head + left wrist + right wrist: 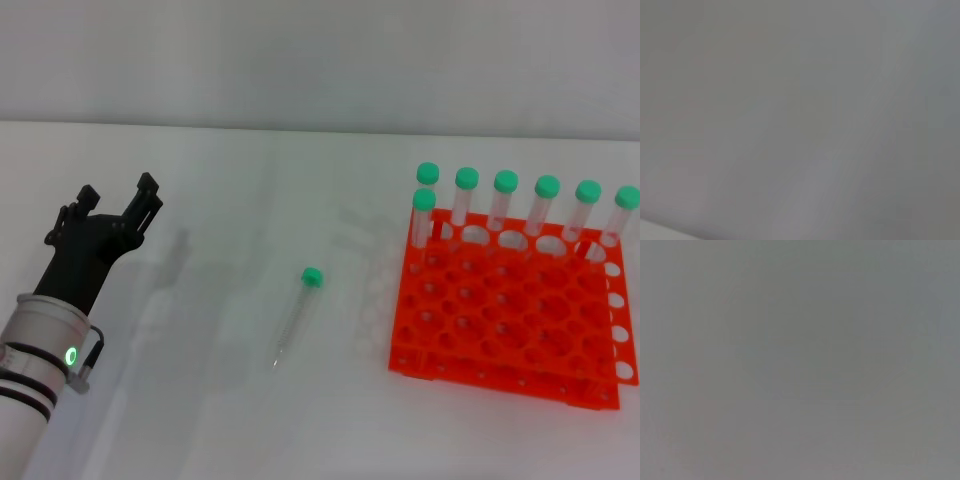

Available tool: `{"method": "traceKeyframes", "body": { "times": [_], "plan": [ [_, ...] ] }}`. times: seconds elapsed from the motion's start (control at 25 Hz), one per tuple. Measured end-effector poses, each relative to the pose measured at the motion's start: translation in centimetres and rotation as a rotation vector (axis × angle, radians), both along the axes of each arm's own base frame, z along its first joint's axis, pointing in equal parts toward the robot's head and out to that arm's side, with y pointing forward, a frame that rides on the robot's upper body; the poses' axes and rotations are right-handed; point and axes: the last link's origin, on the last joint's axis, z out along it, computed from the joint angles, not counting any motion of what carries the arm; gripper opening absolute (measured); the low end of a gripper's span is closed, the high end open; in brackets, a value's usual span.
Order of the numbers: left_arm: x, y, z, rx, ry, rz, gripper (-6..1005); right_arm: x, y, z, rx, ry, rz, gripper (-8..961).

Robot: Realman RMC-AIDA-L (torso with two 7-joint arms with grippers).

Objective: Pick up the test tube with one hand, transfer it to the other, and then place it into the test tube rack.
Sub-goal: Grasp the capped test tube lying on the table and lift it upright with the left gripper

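Note:
The test tube [295, 318] lies flat on the white table near the middle, green cap toward the back, pointed tip toward the front. My left gripper [118, 197], the black claw on the white-silver arm with the green ring, hovers at the left, well apart from the tube; its fingers are spread open and empty. The orange test tube rack [500, 372] stands at the right. My right gripper is out of view. Both wrist views show only blank grey.
Several green-capped tubes [506, 200] stand upright along the rack's back row, and one more [424, 212] stands at its back left corner. The other holes of the rack hold nothing. A pale wall rises behind the table.

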Motion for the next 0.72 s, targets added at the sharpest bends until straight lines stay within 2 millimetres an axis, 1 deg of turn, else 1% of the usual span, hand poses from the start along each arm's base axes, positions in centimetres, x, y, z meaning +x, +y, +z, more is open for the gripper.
{"method": "traceKeyframes", "body": {
  "times": [0.24,0.52,0.64,0.72],
  "plan": [
    [0.5,0.6,0.0,-0.011,0.017,-0.023,866,-0.5,0.0,-0.5,-0.023,-0.01,0.032,869],
    [0.9,1.0,0.0,-0.022,-0.003,-0.041,855,-0.4,-0.1,-0.5,-0.023,-0.009,0.029,869],
    [1.2,2.2,1.0,-0.037,-0.055,-0.06,850,-0.4,-0.2,-0.5,-0.024,-0.008,0.029,869],
    [1.3,3.7,2.3,-0.096,-0.099,-0.094,847,-0.6,-0.2,-0.4,-0.021,-0.003,0.041,869]
  ]
}}
